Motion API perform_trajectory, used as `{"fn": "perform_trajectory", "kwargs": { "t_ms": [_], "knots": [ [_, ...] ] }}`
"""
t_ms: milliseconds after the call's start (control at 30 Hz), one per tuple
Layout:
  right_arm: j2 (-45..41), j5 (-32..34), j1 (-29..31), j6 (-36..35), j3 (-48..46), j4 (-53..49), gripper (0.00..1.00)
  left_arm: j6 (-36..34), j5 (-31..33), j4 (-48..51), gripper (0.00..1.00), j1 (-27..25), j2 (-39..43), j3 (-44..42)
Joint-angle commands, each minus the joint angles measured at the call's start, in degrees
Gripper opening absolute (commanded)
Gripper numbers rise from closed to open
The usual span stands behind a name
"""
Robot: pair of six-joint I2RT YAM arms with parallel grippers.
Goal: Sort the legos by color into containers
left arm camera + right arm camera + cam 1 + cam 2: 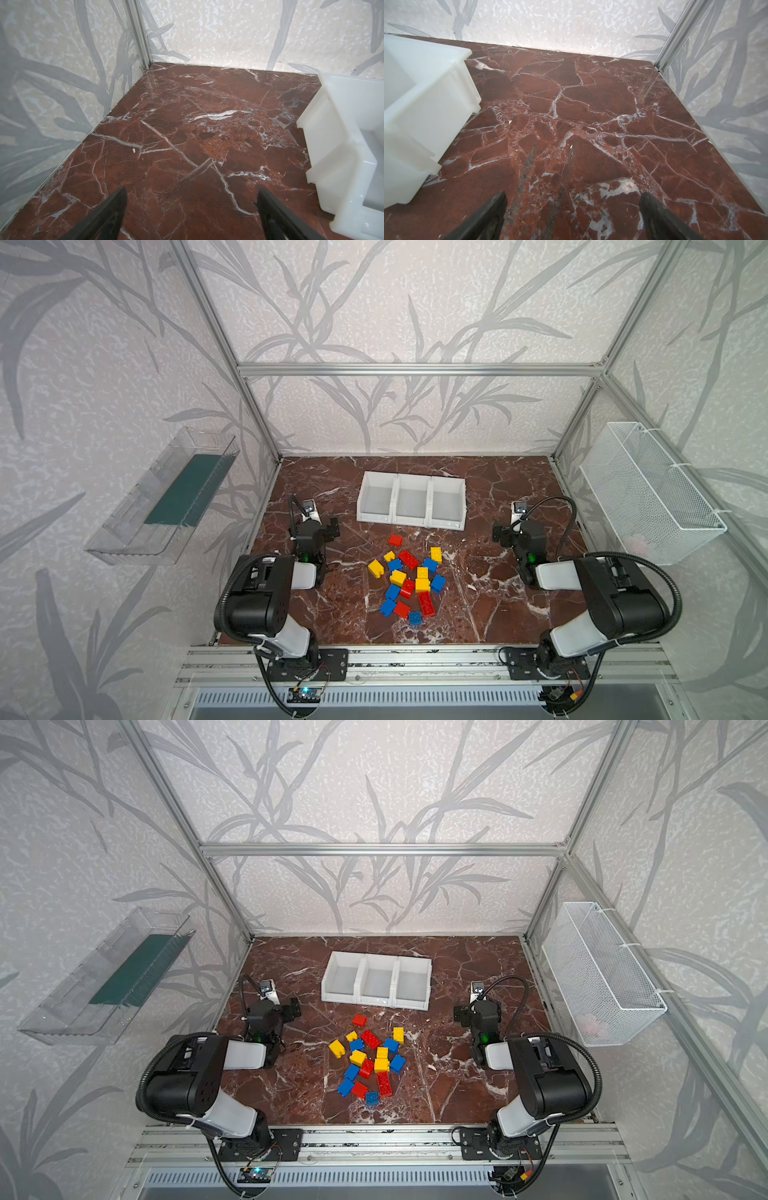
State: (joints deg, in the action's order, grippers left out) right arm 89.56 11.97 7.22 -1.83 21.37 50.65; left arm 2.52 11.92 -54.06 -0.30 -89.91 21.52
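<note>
In both top views the legos [409, 578] [370, 1060] were seen heaped loose on the worktop [498, 489], on the robot's side of the containers [409, 522]. One red brick [395, 539] lay nearest the containers' front wall. The pile was caught by neither wrist view. In the left wrist view only the containers' end wall [336, 135] and bare marble were shown, with the left gripper [191, 191] held just beside that end, its jaws spread wide apart on nothing. In the right wrist view the containers' opposite end [436, 93] was shown, and the right gripper [573, 194] was likewise held beside it, jaws wide apart on nothing. A clear tray [166, 497] and a wire basket [648, 489] were seen only from above, hung on the side walls well apart from the containers.
</note>
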Motion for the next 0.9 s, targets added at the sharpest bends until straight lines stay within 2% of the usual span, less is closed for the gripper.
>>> {"fn": "perform_trajectory", "kwargs": {
  "t_ms": [0, 867],
  "knots": [
    [-1.4, 0.3, 0.0, 0.0, 0.9, -0.9, 0.99, -0.8, -0.2, -0.8, 0.99, 0.3, -0.4, 0.1],
    [-1.1, 0.5, -0.1, 0.2, 0.9, -0.4, 0.99, -0.5, -0.6, -0.4, 0.99, 0.5, -0.3, 0.2]
  ]
}}
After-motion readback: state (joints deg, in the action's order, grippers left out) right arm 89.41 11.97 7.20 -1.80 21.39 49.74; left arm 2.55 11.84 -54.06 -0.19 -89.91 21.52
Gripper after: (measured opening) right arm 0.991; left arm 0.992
